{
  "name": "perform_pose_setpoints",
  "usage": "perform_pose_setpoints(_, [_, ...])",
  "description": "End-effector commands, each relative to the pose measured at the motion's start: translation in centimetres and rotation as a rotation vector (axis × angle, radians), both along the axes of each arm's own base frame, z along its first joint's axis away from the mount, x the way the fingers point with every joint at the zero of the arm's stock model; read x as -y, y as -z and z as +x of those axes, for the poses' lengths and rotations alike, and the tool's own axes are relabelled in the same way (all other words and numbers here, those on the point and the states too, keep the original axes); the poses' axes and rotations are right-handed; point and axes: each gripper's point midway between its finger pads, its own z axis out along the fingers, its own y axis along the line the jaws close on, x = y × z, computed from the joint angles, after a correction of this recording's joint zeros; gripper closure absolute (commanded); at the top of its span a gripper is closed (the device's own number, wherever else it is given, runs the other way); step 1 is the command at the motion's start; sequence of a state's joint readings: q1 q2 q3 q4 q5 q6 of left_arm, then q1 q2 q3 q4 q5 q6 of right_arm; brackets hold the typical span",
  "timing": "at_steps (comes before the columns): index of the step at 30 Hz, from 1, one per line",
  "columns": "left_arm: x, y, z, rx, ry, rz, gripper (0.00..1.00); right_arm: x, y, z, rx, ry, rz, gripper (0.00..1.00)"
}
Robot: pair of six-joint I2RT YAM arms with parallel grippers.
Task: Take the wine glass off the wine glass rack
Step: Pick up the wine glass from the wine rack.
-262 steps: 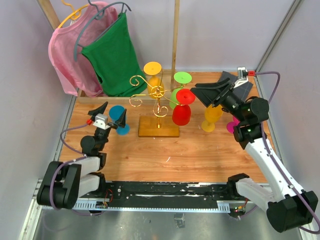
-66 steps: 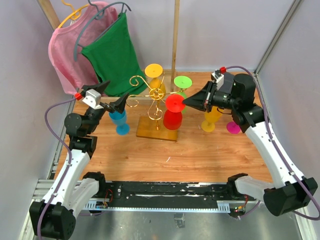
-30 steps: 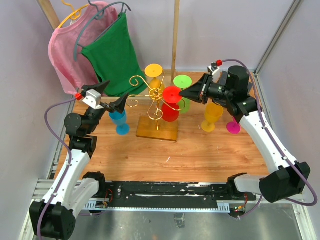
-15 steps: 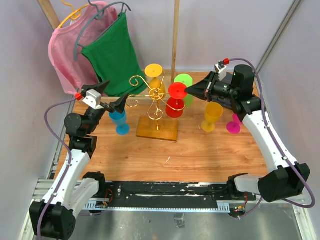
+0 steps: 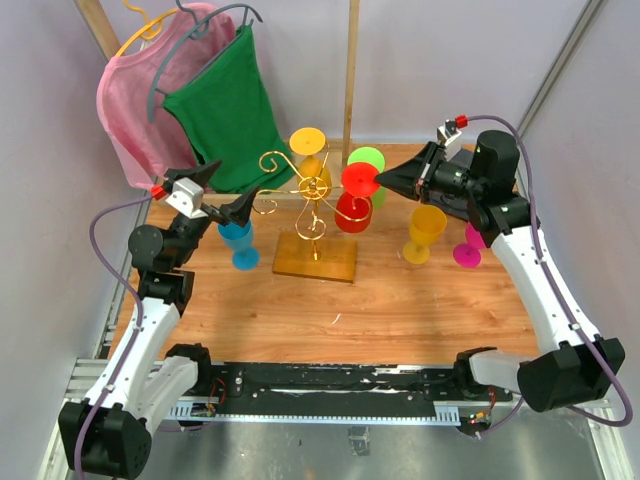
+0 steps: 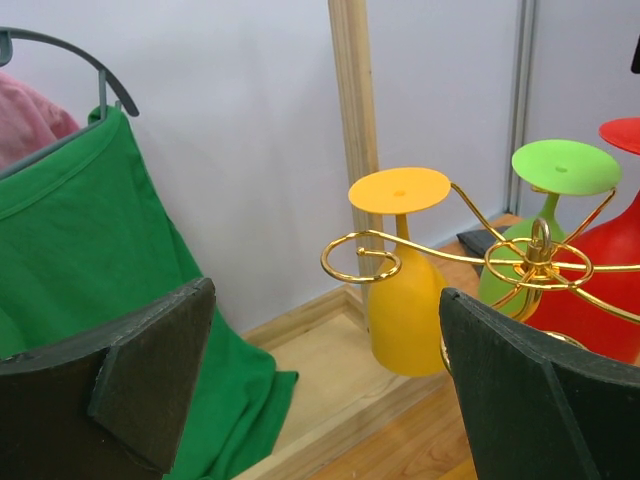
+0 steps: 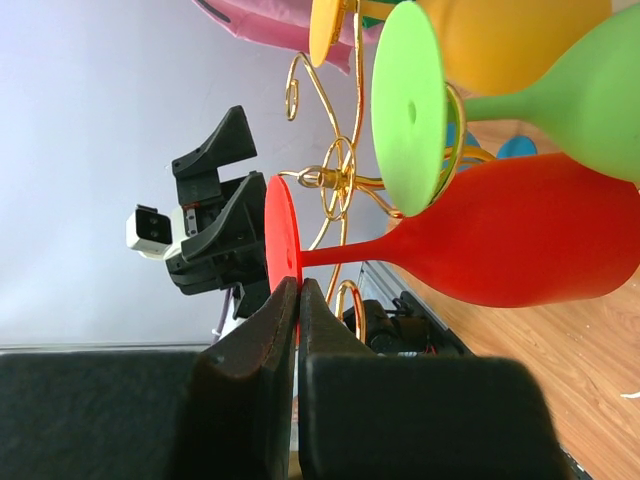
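Red wine glass sits inverted beside the wine glass rack, right end effector clamped on its foot; left end effector apart

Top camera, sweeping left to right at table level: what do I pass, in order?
blue glass → wine glass rack → yellow glass → pink glass
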State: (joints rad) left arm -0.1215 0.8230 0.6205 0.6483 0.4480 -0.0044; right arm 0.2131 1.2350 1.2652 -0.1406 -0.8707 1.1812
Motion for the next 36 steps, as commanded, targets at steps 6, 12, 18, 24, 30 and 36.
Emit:
perform_pose_setpoints(6, [0.6,-1.3,-0.5,0.034,0.03,0.01,0.01,0.9,-0.7,-1.2,0.037,0.008,0.006,0.99])
perform_pose_setpoints(12, [0.7,-1.5,-0.6,0.037,0.036,0.013,0.01,1.4,-0.3,-1.5,0.03,0.019,0.004,0.99])
perform_pose_setpoints(18, [0.8,-1.7,-0.6,0.036,0.041,0.012,0.01,1.9,0.0,-2.2,0.02,0.025,0.006,0.99])
perform_pose_setpoints(24, [0.9,-1.6,-0.6,0.029,0.046,0.014,0.01,2.3,0.3,-3.3,0.009,0.031,0.015,0.99])
perform_pose_setpoints(30, [0.8,-1.8,-0.5,0.026,0.042,0.008,0.01,2.6,0.5,-4.4,0.003,0.035,0.02,0.99])
perform_pose_setpoints(36, [0.8,-2.0,-0.6,0.021,0.041,0.005,0.01,3.5,0.8,-5.0,-0.005,0.063,0.021,0.99])
